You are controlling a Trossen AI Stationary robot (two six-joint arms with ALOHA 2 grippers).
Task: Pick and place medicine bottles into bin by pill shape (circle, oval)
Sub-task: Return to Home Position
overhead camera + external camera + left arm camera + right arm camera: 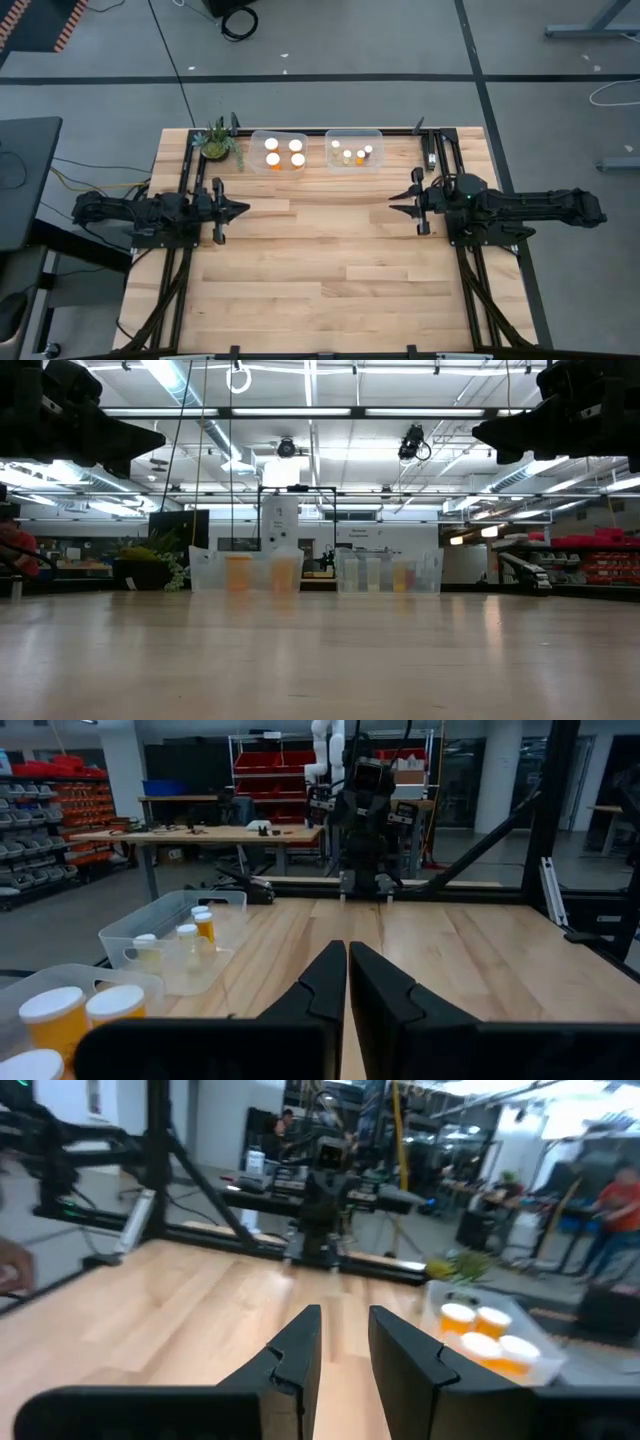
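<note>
Four larger bottles with white caps and orange bodies (pixel 284 152) stand in the left clear bin (pixel 256 140) at the table's far edge. Several smaller bottles (pixel 354 155) stand in the right clear bin (pixel 375 137). My left gripper (pixel 240 209) is shut and empty above the table's left middle; its fingers nearly meet in the left wrist view (pixel 347 960). My right gripper (pixel 395 208) is empty above the right middle, its fingers a narrow gap apart in the right wrist view (pixel 345 1325). The grippers face each other, both well clear of the bins.
A small green potted plant (pixel 216 142) stands left of the bins at the far left corner. Black frame rails (pixel 440 150) run along the table's sides. Bare wooden tabletop (pixel 320 260) lies between and in front of the grippers. A person in red (pixel 615 1200) is beyond the table.
</note>
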